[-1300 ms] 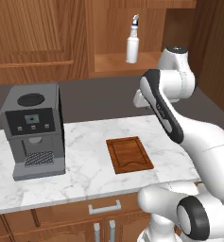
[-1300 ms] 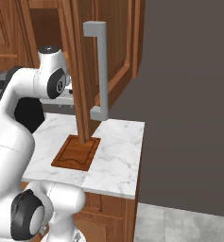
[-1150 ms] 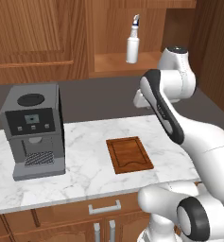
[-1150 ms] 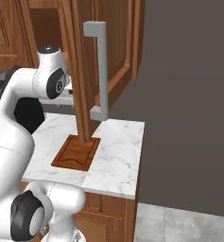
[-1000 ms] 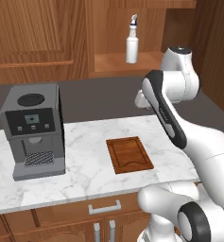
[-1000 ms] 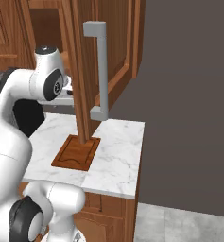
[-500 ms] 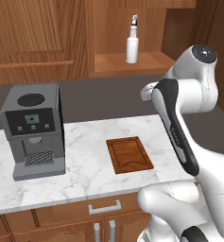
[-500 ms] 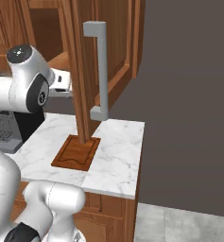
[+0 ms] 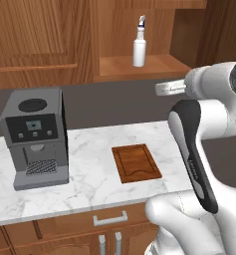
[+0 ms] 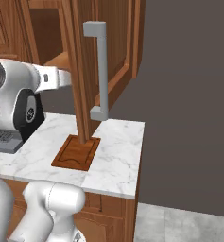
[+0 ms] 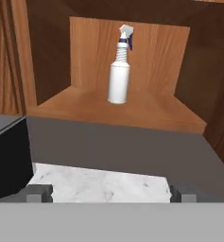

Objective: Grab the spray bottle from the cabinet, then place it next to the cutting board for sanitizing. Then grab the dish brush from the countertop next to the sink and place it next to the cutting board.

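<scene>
The white spray bottle (image 9: 139, 42) stands upright on the shelf of the open brown cabinet (image 9: 159, 63); in the hand view the spray bottle (image 11: 119, 73) is straight ahead, well beyond the fingers. My gripper (image 11: 111, 194) is open, its two dark fingertips (image 11: 39, 193) wide apart with nothing between them. From the left base view the gripper (image 9: 162, 89) hovers below and to the right of the shelf, above the countertop (image 9: 89, 144). The dark cutting board (image 9: 136, 163) lies flat on the marble. The dish brush and the sink are out of view.
A grey coffee machine (image 9: 36, 137) stands on the counter's left. The open cabinet door with its long grey handle (image 10: 101, 71) juts out over the cutting board (image 10: 76, 152). The counter ends at a dark wall on the right (image 10: 179, 94).
The arm's upper joints have swung to the right in the left base view, and the hand now points left toward the shelf. The jaws have spread wider.
</scene>
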### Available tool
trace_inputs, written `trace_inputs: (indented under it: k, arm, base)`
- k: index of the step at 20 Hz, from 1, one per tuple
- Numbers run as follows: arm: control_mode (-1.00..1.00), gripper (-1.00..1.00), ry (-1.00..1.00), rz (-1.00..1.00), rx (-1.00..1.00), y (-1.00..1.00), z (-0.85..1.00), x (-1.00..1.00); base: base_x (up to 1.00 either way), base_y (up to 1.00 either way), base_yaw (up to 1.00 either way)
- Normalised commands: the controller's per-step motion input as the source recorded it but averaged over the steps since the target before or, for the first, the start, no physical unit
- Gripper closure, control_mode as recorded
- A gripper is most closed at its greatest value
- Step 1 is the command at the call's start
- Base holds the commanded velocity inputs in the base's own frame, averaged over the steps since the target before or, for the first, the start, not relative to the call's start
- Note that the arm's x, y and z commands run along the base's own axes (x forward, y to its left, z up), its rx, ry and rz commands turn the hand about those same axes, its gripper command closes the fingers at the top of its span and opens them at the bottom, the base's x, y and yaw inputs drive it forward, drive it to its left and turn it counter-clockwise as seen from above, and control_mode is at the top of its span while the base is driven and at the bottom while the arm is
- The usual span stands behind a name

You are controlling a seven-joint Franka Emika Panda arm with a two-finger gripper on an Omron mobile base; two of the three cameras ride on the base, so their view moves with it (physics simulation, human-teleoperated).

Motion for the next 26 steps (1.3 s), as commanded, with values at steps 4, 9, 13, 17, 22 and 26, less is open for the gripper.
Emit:
trace_inputs:
  k: [4, 9, 13, 17, 22, 26]
  arm:
    - [-1.00, -1.00, -0.37, 0.00, 0.00, 0.00, 0.32, -0.14]
    - [-1.00, -1.00, -0.37, 0.00, 0.00, 0.00, 0.40, -0.17]
    - [-1.00, -1.00, -0.25, 0.00, 0.00, 0.00, 0.36, -0.17]
    - [-1.00, -1.00, -0.07, 0.00, 0.00, 0.00, 0.26, 0.00]
    - [-1.00, -1.00, 0.00, 0.00, 0.00, -0.04, 0.24, 0.00]
    - [-1.00, -1.00, 0.00, 0.00, 0.01, -0.03, 0.22, 0.14]
  base:
    - [0.00, 0.00, 0.00]
    - [0.00, 0.00, 0.00]
    - [0.00, 0.00, 0.00]
    - [0.00, 0.00, 0.00]
    - [0.00, 0.00, 0.00]
    - [0.00, 0.00, 0.00]
